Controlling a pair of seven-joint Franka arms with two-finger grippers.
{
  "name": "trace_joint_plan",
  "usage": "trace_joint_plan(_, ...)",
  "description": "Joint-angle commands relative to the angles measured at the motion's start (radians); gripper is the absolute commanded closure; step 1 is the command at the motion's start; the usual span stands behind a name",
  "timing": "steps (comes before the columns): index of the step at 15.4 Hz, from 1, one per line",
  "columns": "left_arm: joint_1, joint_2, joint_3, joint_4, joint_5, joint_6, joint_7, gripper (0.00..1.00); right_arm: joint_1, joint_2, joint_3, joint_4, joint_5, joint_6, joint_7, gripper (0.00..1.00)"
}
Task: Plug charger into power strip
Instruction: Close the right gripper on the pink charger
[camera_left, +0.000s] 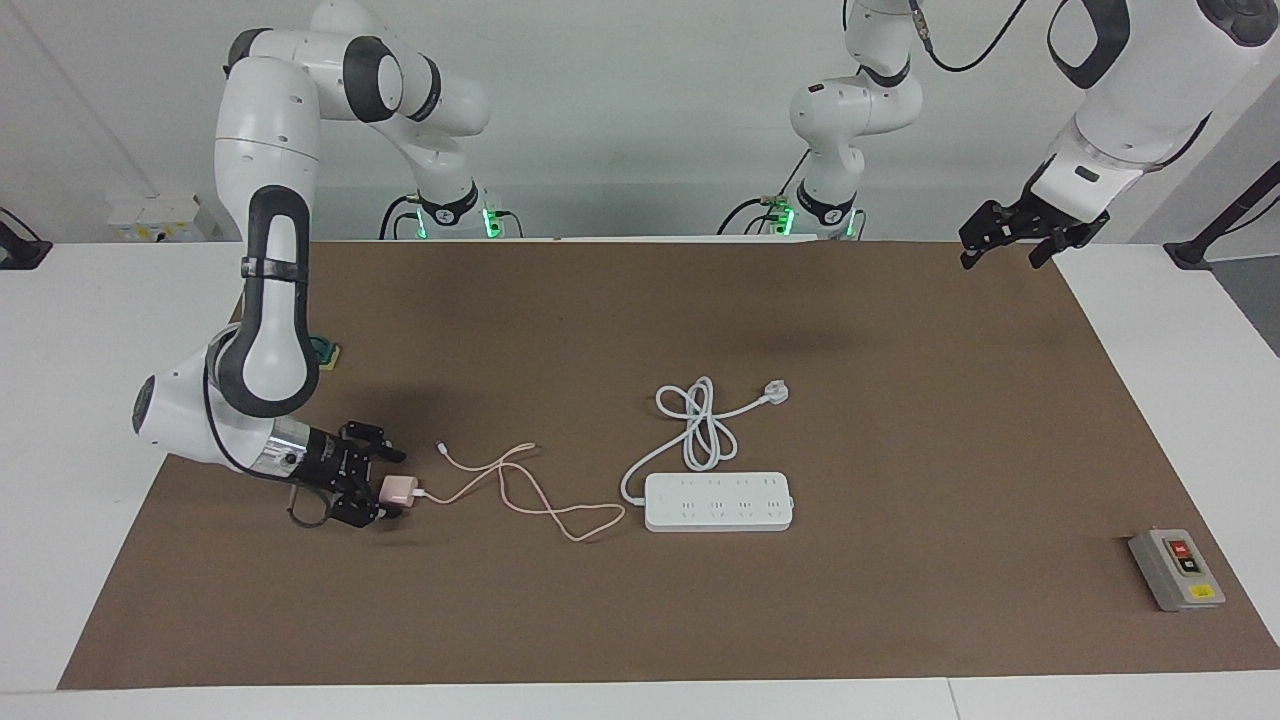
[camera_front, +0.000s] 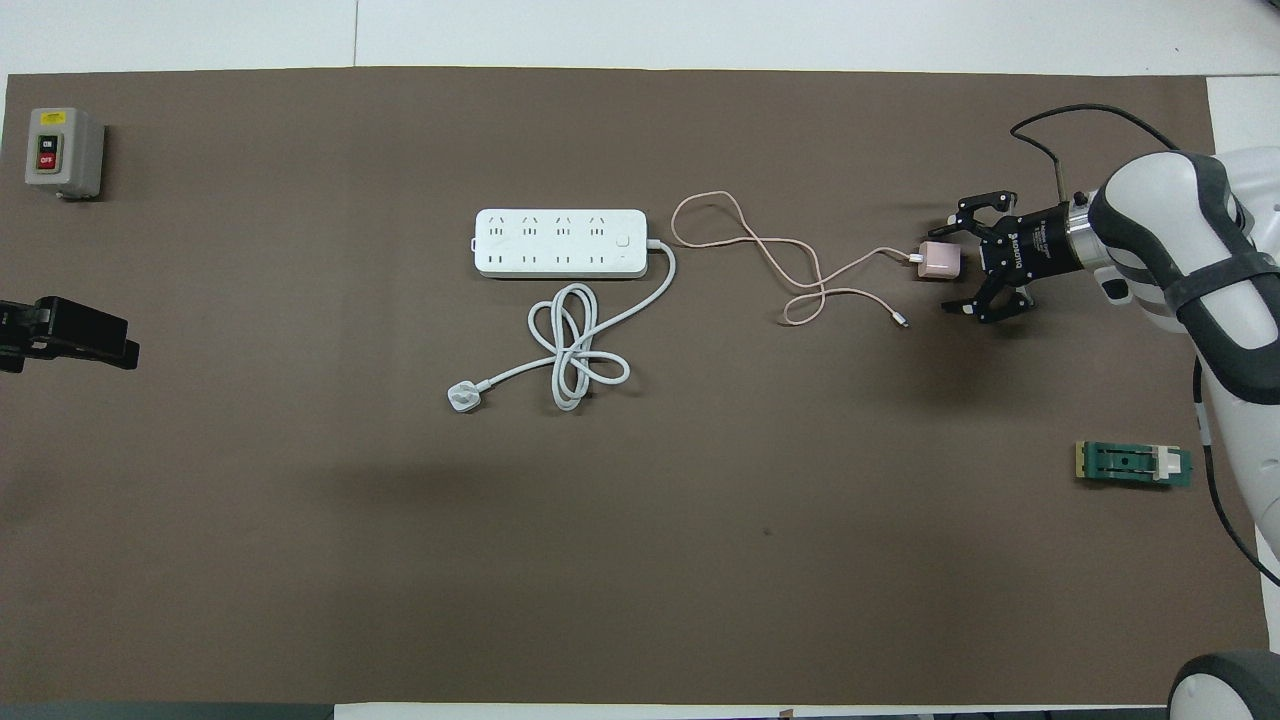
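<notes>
The pale-pink charger (camera_left: 397, 490) (camera_front: 940, 262) lies on the brown mat toward the right arm's end, its thin pink cable (camera_left: 545, 510) (camera_front: 790, 262) looping toward the power strip. My right gripper (camera_left: 385, 483) (camera_front: 958, 263) is low at the mat, open, with one finger on each side of the charger. The white power strip (camera_left: 718, 502) (camera_front: 560, 242) lies flat mid-table, sockets up, beside the cable's loops. My left gripper (camera_left: 1018, 238) (camera_front: 70, 335) waits open, raised over the mat's edge at the left arm's end.
The strip's thick white cord and three-pin plug (camera_left: 777, 393) (camera_front: 463, 398) lie coiled nearer to the robots than the strip. A grey button box (camera_left: 1176, 570) (camera_front: 62, 152) sits at the left arm's end. A small green part (camera_left: 325, 352) (camera_front: 1133, 464) lies near the right arm.
</notes>
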Motion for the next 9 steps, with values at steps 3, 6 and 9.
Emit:
trace_joint_plan(3,-0.011,-0.028,0.010,-0.033,0.020,0.014,0.005,0.00,-0.008,0.022,0.001,0.002,0.020,0.039,-0.076,0.09)
trace_joint_plan(6,-0.011,-0.028,0.010,-0.033,0.020,0.014,0.005,0.00,-0.008,0.024,0.001,-0.014,0.018,0.056,-0.108,0.48)
trace_joint_plan(9,-0.011,-0.028,0.010,-0.033,0.020,0.014,0.005,0.00,-0.010,0.027,0.001,-0.049,0.017,0.124,-0.172,0.96)
